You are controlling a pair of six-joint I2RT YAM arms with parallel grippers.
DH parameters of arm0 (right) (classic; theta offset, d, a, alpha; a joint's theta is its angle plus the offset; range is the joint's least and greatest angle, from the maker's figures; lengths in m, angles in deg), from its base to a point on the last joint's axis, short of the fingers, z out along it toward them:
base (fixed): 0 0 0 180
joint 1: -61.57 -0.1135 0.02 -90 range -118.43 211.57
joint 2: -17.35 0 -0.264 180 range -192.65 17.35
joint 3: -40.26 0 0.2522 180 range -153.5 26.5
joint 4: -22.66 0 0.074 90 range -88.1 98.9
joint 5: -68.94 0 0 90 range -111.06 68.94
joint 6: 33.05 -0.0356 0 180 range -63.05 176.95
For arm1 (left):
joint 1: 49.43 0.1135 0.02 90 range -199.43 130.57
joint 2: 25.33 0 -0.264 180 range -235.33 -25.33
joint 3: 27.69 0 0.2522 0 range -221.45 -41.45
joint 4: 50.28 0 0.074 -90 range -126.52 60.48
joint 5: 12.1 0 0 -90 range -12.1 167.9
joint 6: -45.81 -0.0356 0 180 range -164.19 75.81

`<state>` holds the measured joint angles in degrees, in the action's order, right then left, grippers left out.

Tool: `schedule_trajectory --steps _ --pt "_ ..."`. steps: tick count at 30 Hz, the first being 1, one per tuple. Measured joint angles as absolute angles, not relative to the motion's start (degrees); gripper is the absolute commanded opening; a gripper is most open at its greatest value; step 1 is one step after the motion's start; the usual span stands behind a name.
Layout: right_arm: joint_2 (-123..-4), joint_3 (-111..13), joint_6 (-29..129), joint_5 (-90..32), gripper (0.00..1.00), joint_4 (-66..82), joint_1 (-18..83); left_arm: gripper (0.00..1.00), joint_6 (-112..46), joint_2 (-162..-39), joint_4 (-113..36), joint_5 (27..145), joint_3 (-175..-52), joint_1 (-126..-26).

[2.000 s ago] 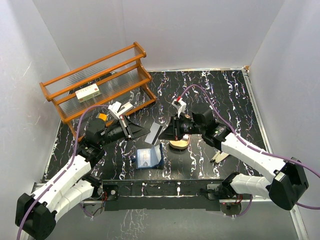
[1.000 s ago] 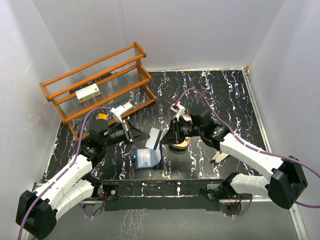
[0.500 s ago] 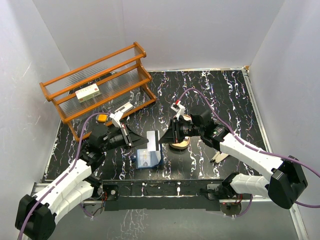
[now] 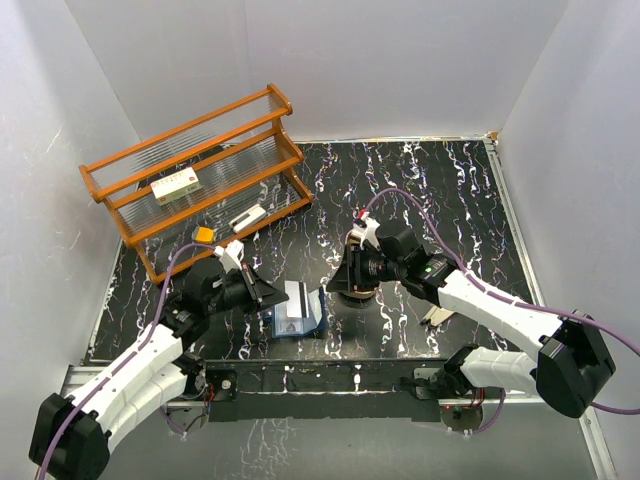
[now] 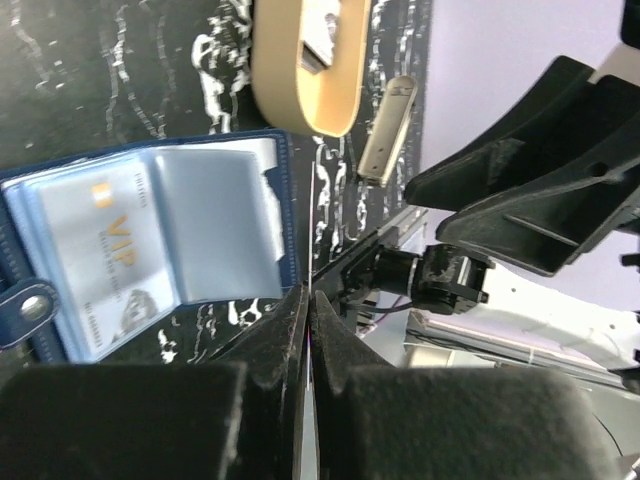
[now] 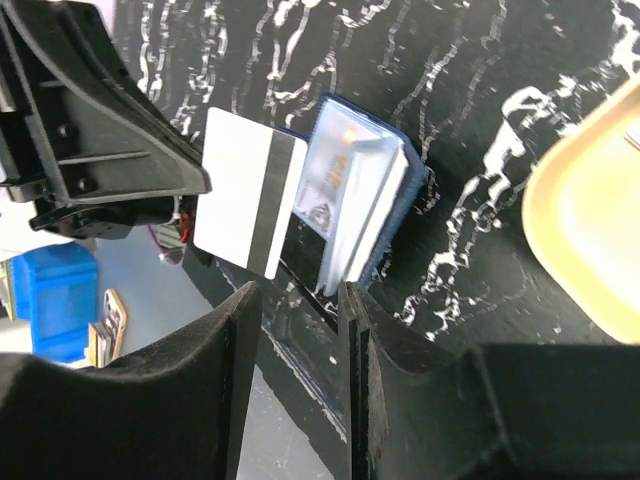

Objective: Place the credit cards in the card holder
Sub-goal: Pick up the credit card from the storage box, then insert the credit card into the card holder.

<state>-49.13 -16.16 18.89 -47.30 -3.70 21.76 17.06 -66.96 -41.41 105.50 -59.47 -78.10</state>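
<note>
Evidently the task is partly done. The card holder (image 5: 215, 220) is laid open on the black marbled table (image 4: 440, 190), near the front edge between the two arms. One card with gold lettering (image 5: 105, 260) is already seen tucked inside one of its clear pockets.

A second card, the white card (image 6: 250, 190) with a dark stripe, is clamped edge-on between the closed fingers of the left gripper (image 5: 310, 320). It is held just beside the holder's raised leaves — whether its corner touches them cannot be told. It is not yet seated in a pocket, so its insertion is judged to be the step in hand.

The right gripper (image 6: 300, 295) is held low beside the holder, its jaws apart and nothing between them.

Just beyond the holder the tan tray (image 5: 270, 70) is seen, and a pale flat piece (image 5: 322, 48) lies in it. This may be a further card, but too little of it is shown to say. If so, at least one more pickup is judged to remain after the white card is slid home.
</note>
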Motion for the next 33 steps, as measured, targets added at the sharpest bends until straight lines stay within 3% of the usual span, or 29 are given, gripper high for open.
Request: schedule_trajectory --steps 6,16,20,28,33 --pt "-49.1 -16.2 16.7 -43.1 0.44 -8.2 21.8 0.0 14.1 -67.1 -31.1 102.2 -62.3 -78.1" --pt "-49.9 -20.3 13.2 -34.8 0.41 -12.6 17.6 0.0 13.2 -65.0 -22.2 98.1 -66.1 -78.1" --pt "-51.8 -23.0 12.6 -30.8 0.38 -13.0 13.3 0.0 12.9 -65.8 -21.4 97.8 -66.5 -78.1" --pt "-61.3 -28.0 13.6 -26.9 0.19 -12.9 5.6 0.0 12.8 -67.7 -19.6 96.4 -66.6 -78.1" --pt "-64.5 -29.2 14.5 -26.3 0.16 -11.5 5.3 0.0 13.2 -70.0 -20.5 96.6 -66.6 -78.1"
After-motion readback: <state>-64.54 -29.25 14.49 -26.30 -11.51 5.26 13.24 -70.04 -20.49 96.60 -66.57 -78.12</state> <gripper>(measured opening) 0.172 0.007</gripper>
